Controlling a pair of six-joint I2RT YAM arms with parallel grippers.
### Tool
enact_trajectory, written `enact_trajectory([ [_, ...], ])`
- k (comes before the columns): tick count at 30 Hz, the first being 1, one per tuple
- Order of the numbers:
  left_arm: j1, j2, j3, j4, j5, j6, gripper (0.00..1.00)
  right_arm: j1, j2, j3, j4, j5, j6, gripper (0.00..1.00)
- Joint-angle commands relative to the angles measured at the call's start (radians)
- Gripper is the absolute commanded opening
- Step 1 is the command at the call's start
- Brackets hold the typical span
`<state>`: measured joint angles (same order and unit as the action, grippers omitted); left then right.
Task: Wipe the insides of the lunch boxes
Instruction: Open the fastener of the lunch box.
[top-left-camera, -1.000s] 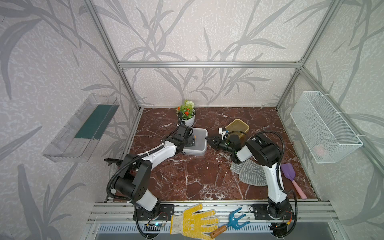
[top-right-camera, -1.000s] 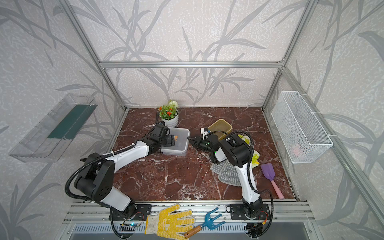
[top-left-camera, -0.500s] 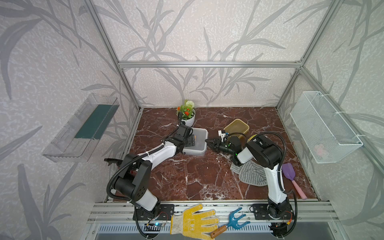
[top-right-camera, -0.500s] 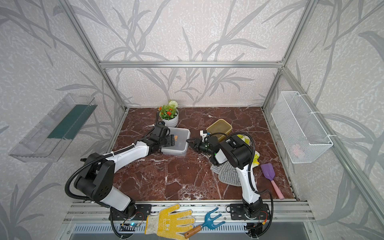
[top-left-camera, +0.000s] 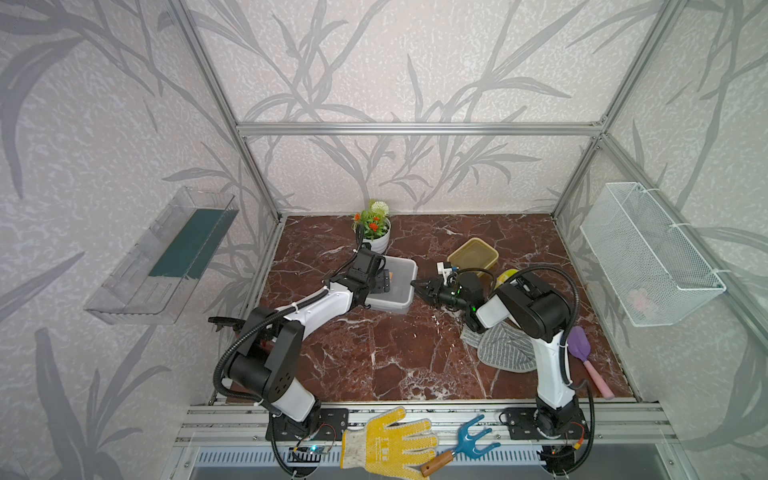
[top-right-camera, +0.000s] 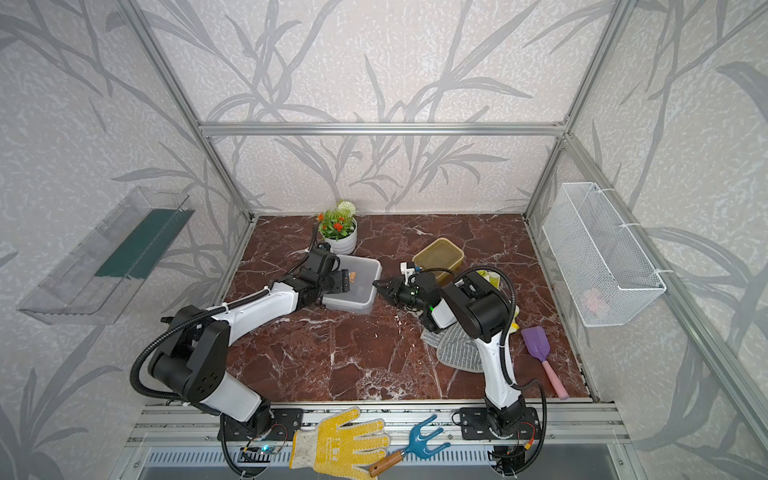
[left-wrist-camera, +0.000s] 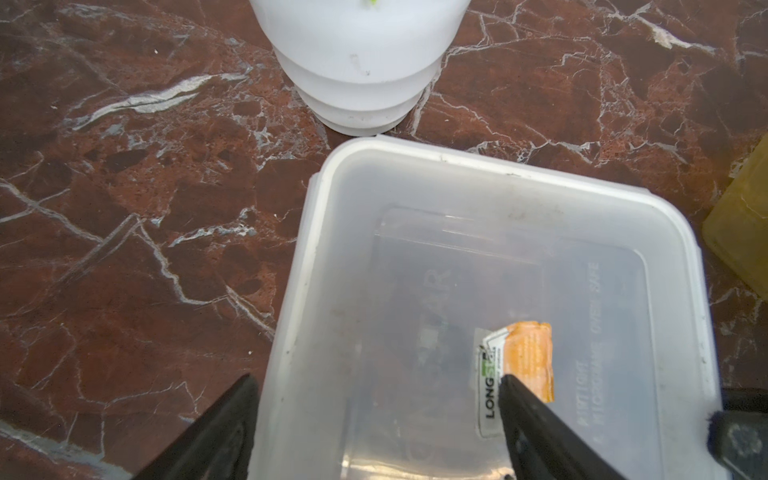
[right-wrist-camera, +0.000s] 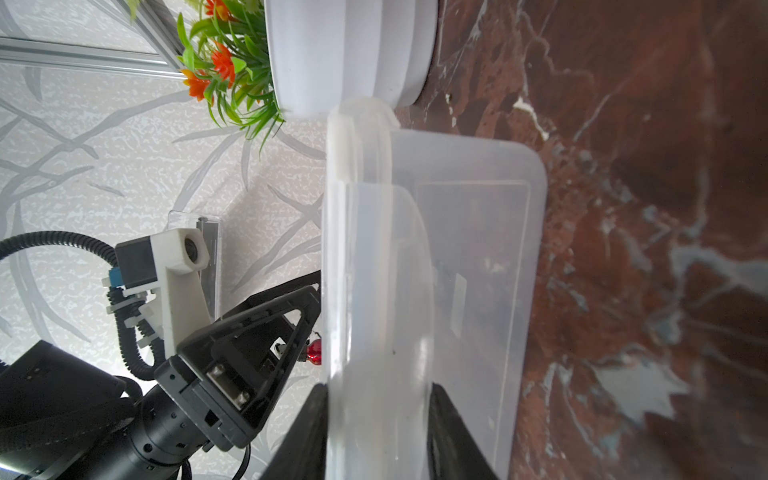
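The clear greyish lunch box (top-left-camera: 395, 286) (top-right-camera: 357, 291) sits mid-table without a lid; an orange sticker (left-wrist-camera: 528, 357) shows on its floor. The amber lunch box (top-left-camera: 473, 255) (top-right-camera: 438, 254) stands behind and to its right, also open. My left gripper (top-left-camera: 384, 277) (left-wrist-camera: 377, 377) is open at the clear box's left end, one finger outside the wall and one above the open inside. My right gripper (top-left-camera: 414, 286) (right-wrist-camera: 378, 399), turned sideways, pinches the rim at the clear box's right end, one finger on top and one under the lip.
A white flower pot (top-left-camera: 376, 240) touches the clear box's back corner. A grey striped cloth (top-left-camera: 505, 353) lies under the right arm, with a purple scoop (top-left-camera: 579, 348) beside it. A yellow glove (top-left-camera: 386, 442) and a blue rake (top-left-camera: 471, 441) rest on the front rail. A wire basket (top-left-camera: 648, 257) hangs on the right wall.
My right gripper has shifted slightly at the clear box's right rim, and its jaws have narrowed around it. The left arm has stayed still.
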<state>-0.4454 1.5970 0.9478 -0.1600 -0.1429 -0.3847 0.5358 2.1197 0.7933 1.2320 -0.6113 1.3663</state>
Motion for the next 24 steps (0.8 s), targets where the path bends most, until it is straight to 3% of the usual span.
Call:
enact_trajectory([
  [1, -0.034, 0.113, -0.047, -0.244, 0.093, 0.023, 0.86, 0.035, -0.106, 0.018, -0.078, -0.061, -0.093, 0.04],
  [19, -0.104, 0.269, 0.027, -0.303, -0.043, -0.026, 0.86, 0.036, -0.325, 0.144, -0.744, 0.004, -0.399, 0.0],
  [24, -0.107, 0.273, 0.023, -0.291, -0.044, -0.041, 0.86, 0.036, -0.333, 0.165, -0.811, 0.016, -0.425, 0.02],
])
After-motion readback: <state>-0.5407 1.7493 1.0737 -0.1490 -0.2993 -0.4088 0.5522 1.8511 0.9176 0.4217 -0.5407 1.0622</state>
